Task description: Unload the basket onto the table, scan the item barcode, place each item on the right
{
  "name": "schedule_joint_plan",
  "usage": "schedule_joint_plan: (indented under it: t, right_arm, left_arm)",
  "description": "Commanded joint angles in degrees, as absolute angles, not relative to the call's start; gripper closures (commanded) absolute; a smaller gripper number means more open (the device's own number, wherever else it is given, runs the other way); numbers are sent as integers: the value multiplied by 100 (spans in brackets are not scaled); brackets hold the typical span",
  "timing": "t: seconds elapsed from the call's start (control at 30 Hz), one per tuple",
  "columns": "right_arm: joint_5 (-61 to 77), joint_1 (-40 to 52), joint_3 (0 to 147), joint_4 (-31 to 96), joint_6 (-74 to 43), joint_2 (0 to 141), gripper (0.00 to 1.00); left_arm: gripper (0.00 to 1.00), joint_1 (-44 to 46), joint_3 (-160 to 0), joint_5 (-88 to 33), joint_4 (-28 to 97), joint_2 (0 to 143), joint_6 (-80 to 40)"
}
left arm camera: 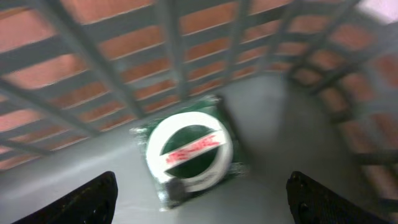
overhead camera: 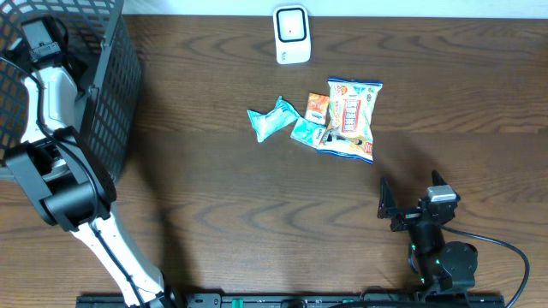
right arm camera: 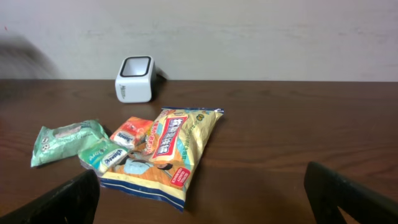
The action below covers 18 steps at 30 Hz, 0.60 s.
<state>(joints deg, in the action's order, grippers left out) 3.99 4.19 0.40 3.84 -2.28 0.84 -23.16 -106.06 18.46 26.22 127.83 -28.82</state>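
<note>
My left arm reaches into the black mesh basket at the table's far left. In the left wrist view a green packet with a white ring and red lettering lies on the basket's grey floor. My left gripper hangs open above it, its fingers wide apart and holding nothing. A white barcode scanner stands at the table's back middle. My right gripper rests open and empty near the front right edge, facing the pile of packets.
On the table lie a large yellow snack bag, a small orange packet, a small green packet and a teal packet. The basket's mesh walls close round the left gripper.
</note>
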Motion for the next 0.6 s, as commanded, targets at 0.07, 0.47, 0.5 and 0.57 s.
schedule_joint_plan:
  t: [0.07,0.47,0.5,0.57]
  right_arm:
    - [357,405,32,408,-163,64,1]
    - [357,405,32,408,-163,64,1]
    - [355,405,32,408,-163,64,1]
    - [355,405,32,408,-163,64,1]
  left_arm:
    - [13,-2344,-10597,1584,2475,12895,-3677]
    - [9,-2429,-10597,2340,2377,13257,-3933]
    - [9,-2429,-10597,2338,2368,13290,-3933]
    - [8,-2429,-10597,2324,2362,13386,-3931]
